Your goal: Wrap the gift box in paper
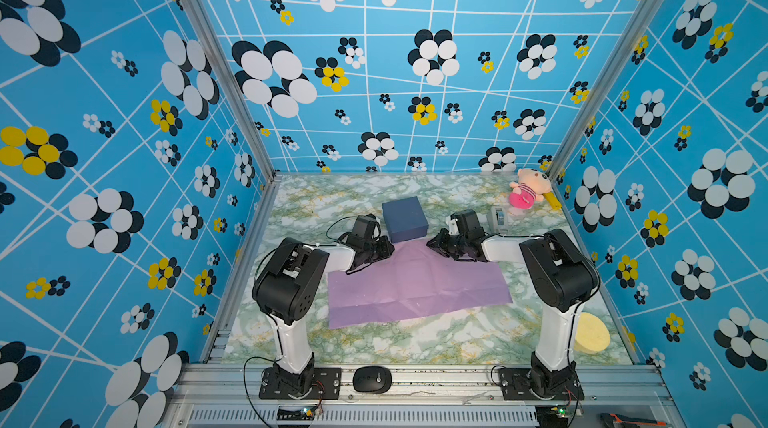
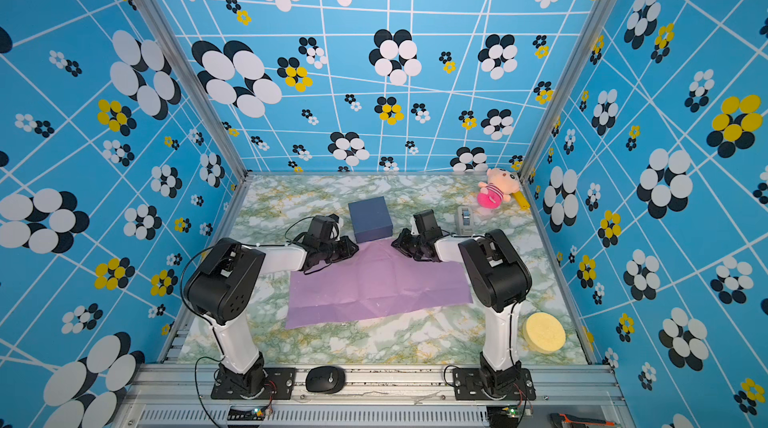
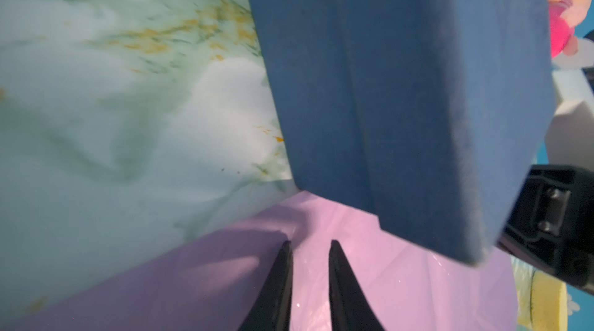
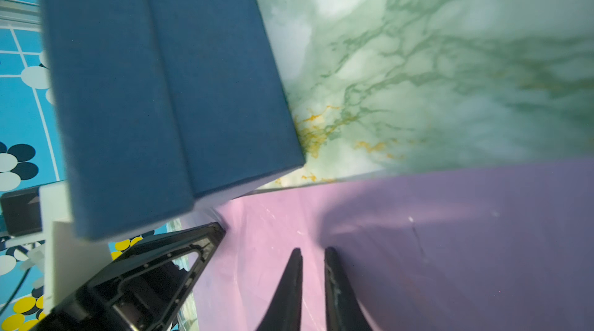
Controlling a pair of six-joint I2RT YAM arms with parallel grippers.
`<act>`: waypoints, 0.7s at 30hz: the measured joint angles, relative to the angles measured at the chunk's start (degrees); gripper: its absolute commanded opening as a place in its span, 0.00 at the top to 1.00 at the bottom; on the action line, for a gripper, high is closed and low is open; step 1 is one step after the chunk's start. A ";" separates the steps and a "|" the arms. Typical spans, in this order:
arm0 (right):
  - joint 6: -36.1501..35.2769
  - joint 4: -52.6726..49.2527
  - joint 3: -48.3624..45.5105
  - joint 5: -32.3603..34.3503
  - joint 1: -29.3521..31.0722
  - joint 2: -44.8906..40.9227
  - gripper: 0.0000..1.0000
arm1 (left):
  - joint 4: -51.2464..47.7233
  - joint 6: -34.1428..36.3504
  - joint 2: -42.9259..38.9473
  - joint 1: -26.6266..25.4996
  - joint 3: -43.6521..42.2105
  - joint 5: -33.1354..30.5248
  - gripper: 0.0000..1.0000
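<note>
Left gripper [image 3: 309, 245] and right gripper [image 4: 313, 250] hovered with jaws slightly apart, nothing clearly pinched. Paper [image 1: 415, 284] lay beneath them, box [image 1: 404, 218] just ahead between them. Risk: a shallow pinch could let the thin sheet slip or tear.

Left arm [image 1: 291, 334], right arm [image 1: 555, 334]: white shells, bulky black joint housings. Black base plates [image 1: 328, 380], silver screws. Thin black cables [image 1: 244, 376] loop from bases and wrists. Left gripper [image 3: 310, 242], right gripper [image 4: 313, 249]: black tapered fingers [image 4: 337, 287], the right's white-scuffed; outer frames triangular, cut through.
</note>
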 measured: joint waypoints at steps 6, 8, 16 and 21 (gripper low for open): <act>-0.02 0.00 0.00 0.02 0.00 -0.02 0.83 | -8.28 4.63 -4.24 1.31 11.37 -1.07 0.45; -0.02 0.00 0.00 0.04 0.00 -0.02 0.83 | -9.33 6.73 -3.93 2.40 17.14 -0.94 0.42; -0.02 0.04 -0.11 0.22 0.02 -0.09 0.83 | -14.99 14.64 14.08 6.69 46.14 4.57 0.38; -0.04 0.07 -0.09 0.63 0.02 -0.09 0.83 | -22.58 17.22 31.21 6.93 65.13 10.45 0.38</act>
